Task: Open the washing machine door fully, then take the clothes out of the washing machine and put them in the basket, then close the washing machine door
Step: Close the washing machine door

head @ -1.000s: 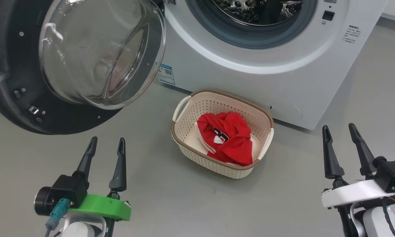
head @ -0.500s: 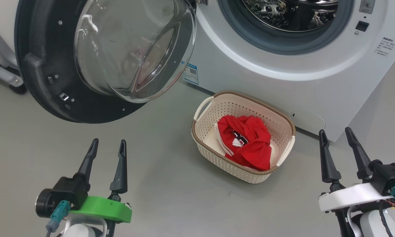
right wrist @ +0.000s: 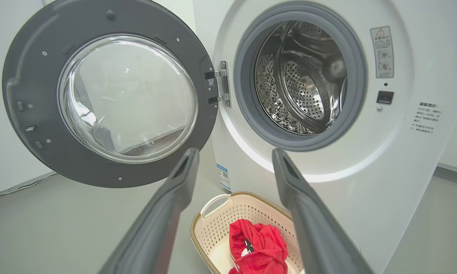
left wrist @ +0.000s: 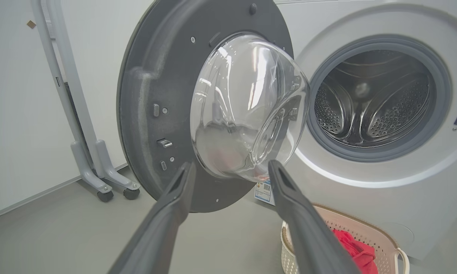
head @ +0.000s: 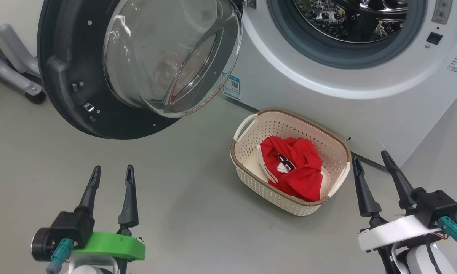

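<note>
The white washing machine (head: 327,95) (left wrist: 422,190) (right wrist: 403,160) stands with its round black-rimmed door (head: 64,99) (left wrist: 148,114) (right wrist: 34,144) swung wide to the left, its glass bowl (head: 167,57) bulging outward. The steel drum (right wrist: 301,80) (left wrist: 373,102) looks bare inside. On the floor in front sits the cream basket (head: 251,171) (right wrist: 213,232) (left wrist: 384,243) holding the crumpled red clothes (head: 293,167) (right wrist: 257,247) (left wrist: 356,253). My left gripper (head: 111,173) (left wrist: 230,169) hovers open at the lower left, well short of the door. Right of the basket my right gripper (head: 370,158) (right wrist: 234,156) is open and holds nothing.
A grey wheeled stand (head: 11,72) (left wrist: 87,160) rests against the wall left of the door. Grey floor (head: 182,213) stretches between my grippers and the basket. A blue label (head: 231,86) and a round lower flap (head: 365,142) mark the washer's front.
The head camera has turned left and risen, so the whole scene slid right and down. Both grippers stay open and sit slightly lower in view. Basket and clothes have not moved on the floor.
</note>
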You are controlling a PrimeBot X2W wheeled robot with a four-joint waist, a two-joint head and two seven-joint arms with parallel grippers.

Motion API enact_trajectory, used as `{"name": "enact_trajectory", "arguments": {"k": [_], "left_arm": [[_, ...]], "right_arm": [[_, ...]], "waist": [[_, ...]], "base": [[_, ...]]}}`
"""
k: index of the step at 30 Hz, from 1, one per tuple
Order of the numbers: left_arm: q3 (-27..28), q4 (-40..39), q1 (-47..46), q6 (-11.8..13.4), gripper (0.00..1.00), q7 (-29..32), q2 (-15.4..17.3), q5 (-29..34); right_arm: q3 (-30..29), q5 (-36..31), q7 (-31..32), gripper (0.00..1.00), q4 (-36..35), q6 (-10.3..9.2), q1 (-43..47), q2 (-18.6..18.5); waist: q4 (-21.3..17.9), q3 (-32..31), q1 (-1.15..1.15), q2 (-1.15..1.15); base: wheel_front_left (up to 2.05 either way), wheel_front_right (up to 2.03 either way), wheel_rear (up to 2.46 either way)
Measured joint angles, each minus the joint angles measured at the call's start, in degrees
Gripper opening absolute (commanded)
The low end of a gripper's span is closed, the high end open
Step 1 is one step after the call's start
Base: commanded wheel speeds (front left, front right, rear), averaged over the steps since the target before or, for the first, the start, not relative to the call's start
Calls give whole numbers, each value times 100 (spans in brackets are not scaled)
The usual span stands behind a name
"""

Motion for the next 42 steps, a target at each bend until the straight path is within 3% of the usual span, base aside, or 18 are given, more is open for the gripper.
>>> {"name": "enact_trajectory", "arguments": {"k": [14,42], "left_arm": [[103,-163,110,81,100,-1,0,-9],[86,-194,146,94,100,-1,0,-8]], "right_arm": [[213,-3,0,100,76,0,-119,-70],[100,7,0,100,121,0,-126,-94]], "waist": [[43,89,0,0],[18,101,0,0]], "base": [[0,0,0],[0,0,0]]}}
